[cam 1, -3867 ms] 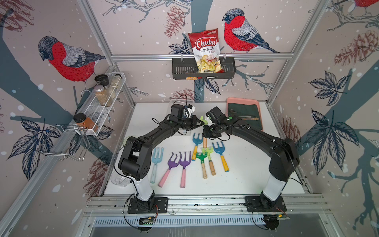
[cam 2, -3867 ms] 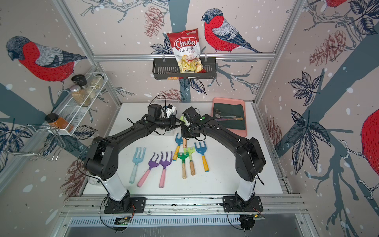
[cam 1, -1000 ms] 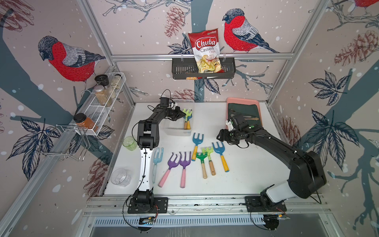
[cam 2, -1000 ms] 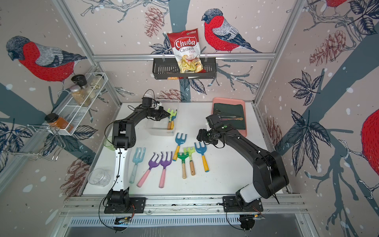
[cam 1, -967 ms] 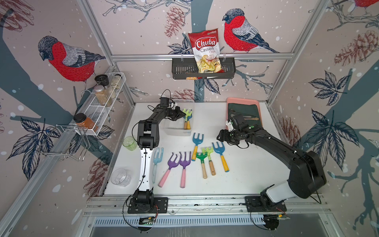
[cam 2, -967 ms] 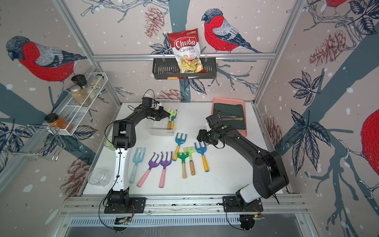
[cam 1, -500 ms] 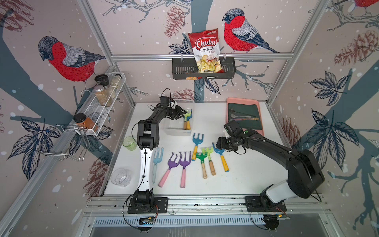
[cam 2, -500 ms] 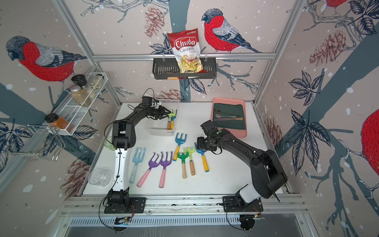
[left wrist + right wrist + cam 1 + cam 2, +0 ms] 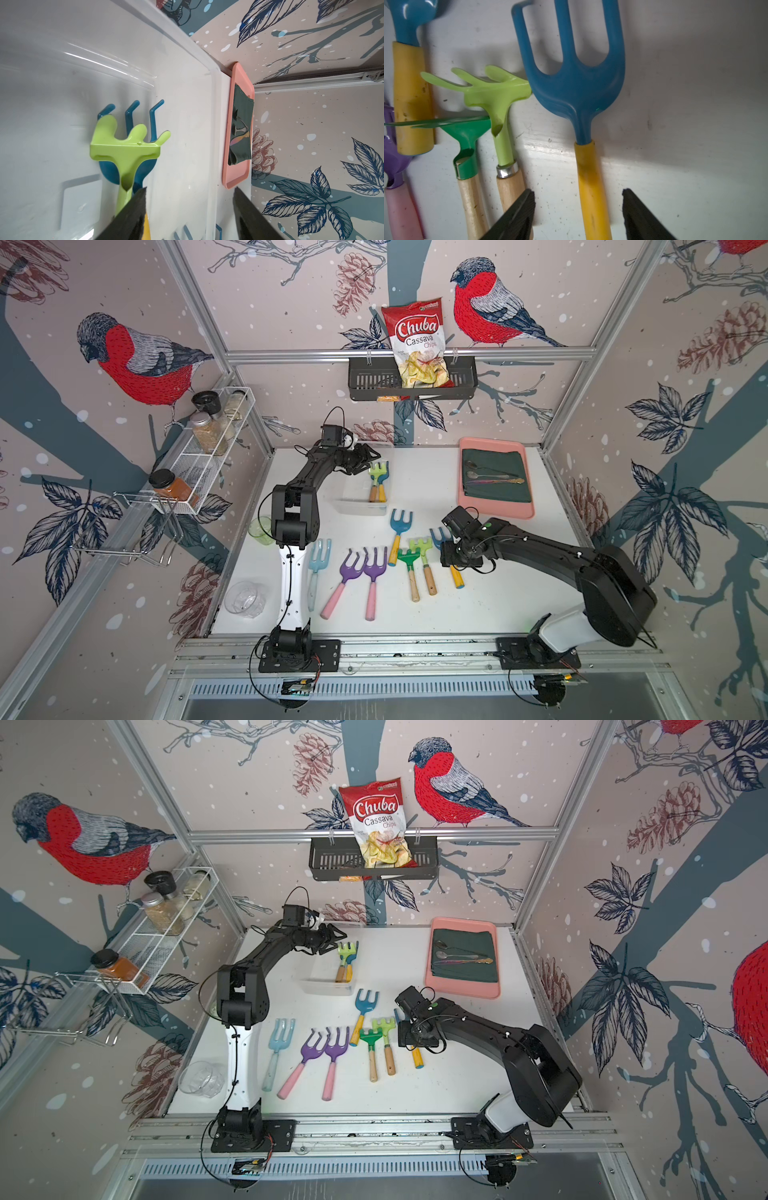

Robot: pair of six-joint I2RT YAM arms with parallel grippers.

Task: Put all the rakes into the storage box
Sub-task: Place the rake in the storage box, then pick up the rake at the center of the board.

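I read "Chuba Cassava Chips" on the red bag (image 9: 415, 344), upper centre. The lime rake (image 9: 375, 471) lies in the storage box (image 9: 360, 508), mid-frame. My left gripper (image 9: 189, 193) is released and empty. My right gripper (image 9: 578, 192) is spread astride a yellow handle (image 9: 591, 187), with gaps either side.

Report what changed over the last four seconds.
The left gripper carried the light green rake across to the storage box and let go; it lies there on a blue rake. The right gripper swung forward and now straddles, open, the yellow-handled blue rake. The other rakes and pink tray stayed put.
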